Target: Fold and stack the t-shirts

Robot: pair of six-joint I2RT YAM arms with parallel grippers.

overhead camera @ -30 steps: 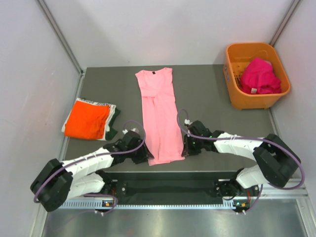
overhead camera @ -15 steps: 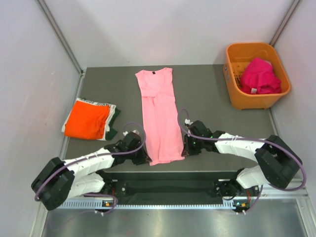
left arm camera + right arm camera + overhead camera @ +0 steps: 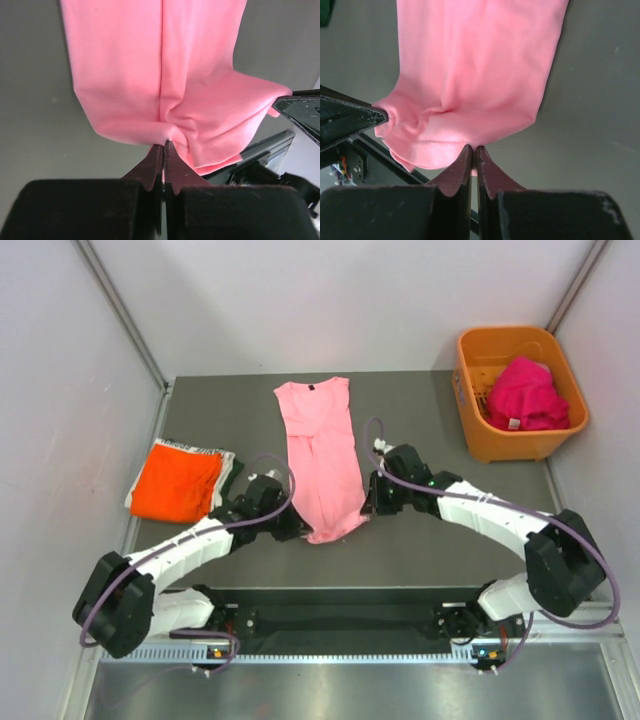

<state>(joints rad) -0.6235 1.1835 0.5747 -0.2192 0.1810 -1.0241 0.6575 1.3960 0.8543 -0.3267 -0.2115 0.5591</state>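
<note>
1. The left wrist view showed the left pincer (image 3: 164, 146) pressed shut on the near hem of the light pink cloth t-shirt (image 3: 150, 75). The cloth puckered just ahead of its tips, and the overhead view also showed the hem gathered there.
2. The right wrist view showed the right pincer (image 3: 474, 148) likewise clamped on the hem's other corner, with the hem sagging between the two pincers.
3. Each wrist view also caught the opposite pincer's dark finger at its edge, touching the hem.
4. Only the overhead view showed the arms. Both reached forward and bent inward, meeting the shirt's near end from either side.
5. Beyond the pincers the pink shirt lay long and narrow on the grey table (image 3: 420, 430), collar farthest.
6. Left of the left pincer, a folded bright orange t-shirt (image 3: 178, 483) rested on white and dark green t-shirts (image 3: 228, 480).
7. Far beyond the right pincer and to its right, an orange plastic basket (image 3: 510, 447) held crumpled magenta t-shirts (image 3: 525, 395).
</note>
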